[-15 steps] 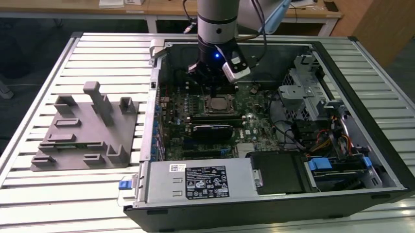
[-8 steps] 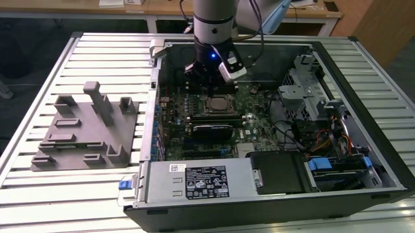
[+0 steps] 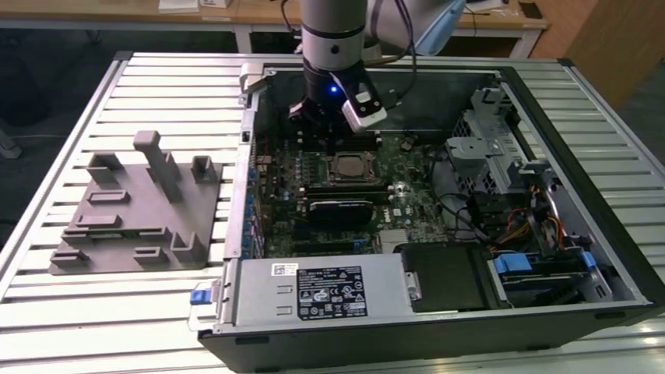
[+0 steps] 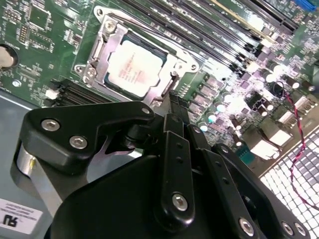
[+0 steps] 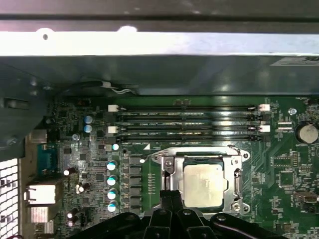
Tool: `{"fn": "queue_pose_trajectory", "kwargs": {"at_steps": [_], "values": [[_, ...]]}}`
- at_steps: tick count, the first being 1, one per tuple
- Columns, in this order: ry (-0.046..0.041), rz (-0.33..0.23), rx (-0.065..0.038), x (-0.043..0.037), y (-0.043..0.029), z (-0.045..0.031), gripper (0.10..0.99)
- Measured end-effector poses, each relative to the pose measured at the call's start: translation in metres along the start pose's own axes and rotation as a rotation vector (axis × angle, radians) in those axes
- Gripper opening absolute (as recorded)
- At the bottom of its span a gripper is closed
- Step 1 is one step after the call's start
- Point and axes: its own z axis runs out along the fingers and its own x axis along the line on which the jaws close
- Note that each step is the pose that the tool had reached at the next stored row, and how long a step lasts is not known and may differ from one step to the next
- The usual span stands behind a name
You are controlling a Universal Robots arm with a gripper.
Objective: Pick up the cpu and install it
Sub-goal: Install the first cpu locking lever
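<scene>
Hand (image 5: 172,195) closed, jaws together, gripping nothing, hovers over socket (image 5: 238,185) edge. cpu (image 5: 204,184) lies flat in socket, just beside hand, square, no long axis.

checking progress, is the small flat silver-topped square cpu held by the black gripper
No, the cpu lies in the metal socket frame on the green motherboard, clear of the gripper.
</scene>
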Motion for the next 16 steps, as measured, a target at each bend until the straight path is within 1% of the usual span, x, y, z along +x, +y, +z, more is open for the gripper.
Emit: {"fn": "queue_pose_trajectory", "kwargs": {"at_steps": [9, 11, 13, 16], "values": [[0.0000, 0.000, 0.000, 0.0123, -0.0003, -0.0003, 0.106], [0.0001, 0.000, -0.002, 0.0147, -0.0004, -0.0004, 0.106], [0.0002, 0.000, -0.007, 0.0163, -0.0004, -0.0004, 0.106], [0.0002, 0.000, -0.007, 0.0165, -0.0004, -0.0004, 0.106]]}}
